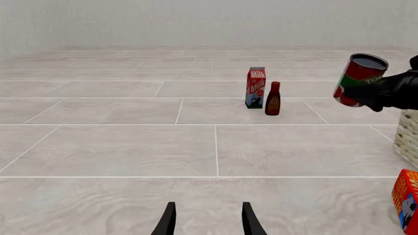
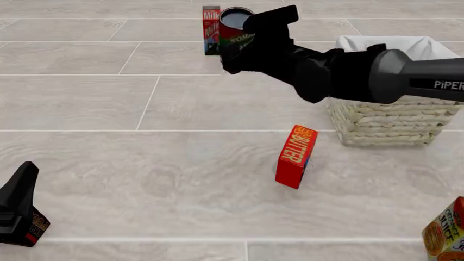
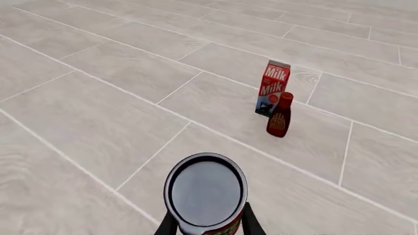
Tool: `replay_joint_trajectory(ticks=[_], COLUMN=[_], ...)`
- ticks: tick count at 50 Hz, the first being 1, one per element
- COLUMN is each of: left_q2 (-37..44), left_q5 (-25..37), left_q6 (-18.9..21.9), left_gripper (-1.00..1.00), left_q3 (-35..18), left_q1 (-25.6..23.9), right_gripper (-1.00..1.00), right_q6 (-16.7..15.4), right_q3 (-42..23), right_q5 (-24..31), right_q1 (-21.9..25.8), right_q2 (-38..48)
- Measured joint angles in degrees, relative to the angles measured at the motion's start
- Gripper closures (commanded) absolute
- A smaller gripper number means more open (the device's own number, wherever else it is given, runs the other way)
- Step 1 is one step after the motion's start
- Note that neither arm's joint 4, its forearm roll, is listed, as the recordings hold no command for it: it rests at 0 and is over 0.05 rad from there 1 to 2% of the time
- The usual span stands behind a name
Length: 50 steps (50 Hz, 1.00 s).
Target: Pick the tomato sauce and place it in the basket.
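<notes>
Left gripper: sitting low at the near left edge, fingers parted, gripping nothing. Milk carton: standing by the far edge. Right gripper: clamping the tomato sauce, holding it tilted in the air beside the carton. Butter box: standing mid-surface. Basket: sitting toward the right edge, well apart from the can.

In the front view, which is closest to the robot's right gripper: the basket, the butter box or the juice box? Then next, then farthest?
From the right gripper:
1. Basket, just to its right.
2. Butter box, nearer the camera, mid-table.
3. Juice box, bottom right corner.
</notes>
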Motion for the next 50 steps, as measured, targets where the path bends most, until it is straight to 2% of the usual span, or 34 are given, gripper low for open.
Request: replay_joint_trajectory(ticks=[24, 50], left_q2=[0.0, 0.0], left_q5=[0.0, 0.0], left_q6=[0.0, 0.0], left_gripper=[-1.0, -1.0], left_q3=[0.0, 0.0], left_q1=[0.0, 0.0], right_gripper=[1.0, 1.0], right_q6=[0.24, 0.2], right_q3=[6.78, 10.59], right_q5=[0.0, 0.62], right_q1=[-3.67, -12.71], right_q2=[-10.34, -17.04])
